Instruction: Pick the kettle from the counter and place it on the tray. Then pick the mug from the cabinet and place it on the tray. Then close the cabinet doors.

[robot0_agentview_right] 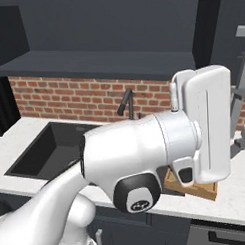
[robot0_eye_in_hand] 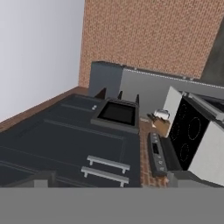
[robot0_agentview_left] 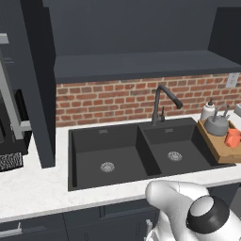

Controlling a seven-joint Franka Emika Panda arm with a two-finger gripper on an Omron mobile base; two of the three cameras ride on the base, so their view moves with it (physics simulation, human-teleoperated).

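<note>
The grey kettle (robot0_agentview_left: pixel 217 123) and the orange mug (robot0_agentview_left: pixel 233 138) both stand on the wooden tray (robot0_agentview_left: pixel 217 149), which lies on the white counter (robot0_agentview_left: pixel 37 188) right of the sink. A corner of the tray (robot0_agentview_right: pixel 199 190) peeks out under my arm. Above, the dark cabinet (robot0_agentview_left: pixel 136 66) shows a bare shelf. Its doors stand swung out, the left one (robot0_agentview_left: pixel 40 94) edge-on with its silver bar handle (robot0_agentview_left: pixel 12 94), the right one (robot0_agentview_left: pixel 228 33) at the frame edge. My gripper (robot0_eye_in_hand: pixel 109 181) is open and holds nothing, its fingertips (robot0_eye_in_hand: pixel 37 178) far apart.
A dark double sink (robot0_agentview_left: pixel 136 155) with a black faucet (robot0_agentview_left: pixel 162 101) fills the counter's middle. A whitish soap bottle (robot0_agentview_left: pixel 207 110) stands behind the tray. The hand view looks along dark cabinet fronts with two bar handles (robot0_eye_in_hand: pixel 107 163) toward a stove (robot0_eye_in_hand: pixel 188 131).
</note>
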